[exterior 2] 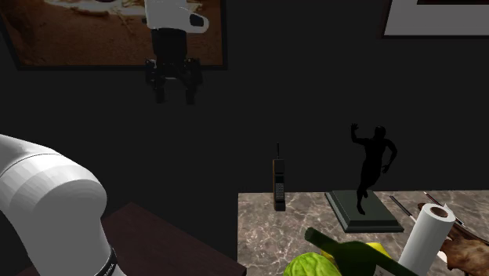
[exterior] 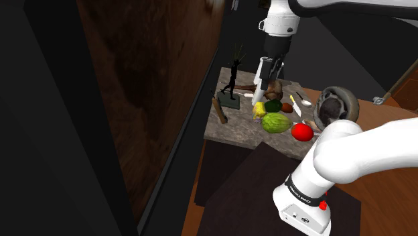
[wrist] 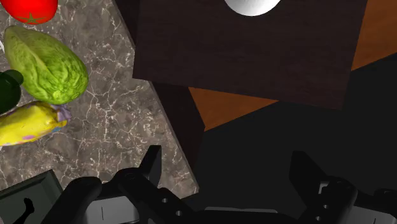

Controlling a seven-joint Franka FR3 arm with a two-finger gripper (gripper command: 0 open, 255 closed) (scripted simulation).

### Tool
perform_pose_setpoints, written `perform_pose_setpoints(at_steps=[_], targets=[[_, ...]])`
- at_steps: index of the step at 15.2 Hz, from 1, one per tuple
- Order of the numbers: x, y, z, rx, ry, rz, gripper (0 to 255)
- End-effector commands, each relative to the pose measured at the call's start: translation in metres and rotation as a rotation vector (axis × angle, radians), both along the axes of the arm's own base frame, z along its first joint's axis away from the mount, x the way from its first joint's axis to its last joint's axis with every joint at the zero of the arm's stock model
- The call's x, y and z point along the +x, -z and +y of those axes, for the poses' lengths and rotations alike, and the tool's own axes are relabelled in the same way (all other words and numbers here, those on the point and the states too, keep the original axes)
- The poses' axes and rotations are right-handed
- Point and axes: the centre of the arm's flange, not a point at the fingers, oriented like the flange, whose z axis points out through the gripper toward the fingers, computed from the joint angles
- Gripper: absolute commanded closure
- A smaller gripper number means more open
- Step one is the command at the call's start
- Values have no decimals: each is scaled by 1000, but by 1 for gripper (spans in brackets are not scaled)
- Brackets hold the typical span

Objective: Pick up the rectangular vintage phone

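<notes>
**Open claw high above a crowded table, phone at its edge**

Shoulder view: my gripper [exterior: 270,75] hangs over the marble table's edge, off to the side of a lettuce [exterior: 275,123] and a tomato [exterior: 302,132]. The phone [exterior: 219,111], a slim brown slab, stands upright at the table's edge, near a black statue [exterior: 232,77].

Second exterior view: my fingers [exterior 2: 160,90] are spread and empty, high up and left of the phone. A paper roll [exterior 2: 423,235] stands further right.

Wrist view: between my parted fingers lie the table's edge and the floor [wrist: 219,105] beyond.

My judgement: a sideways brush could topple the phone off that edge, and the statue crowds one flank.
</notes>
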Motion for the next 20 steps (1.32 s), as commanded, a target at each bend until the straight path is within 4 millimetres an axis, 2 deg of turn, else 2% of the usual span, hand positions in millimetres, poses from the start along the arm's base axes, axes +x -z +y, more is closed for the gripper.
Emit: perform_pose_setpoints(at_steps=[1, 10, 20], targets=[[0, 0, 0, 0, 0, 0, 0], [44, 75, -67, 44, -148, -128, 0], [114, 154, -129, 94, -313, -270, 0]])
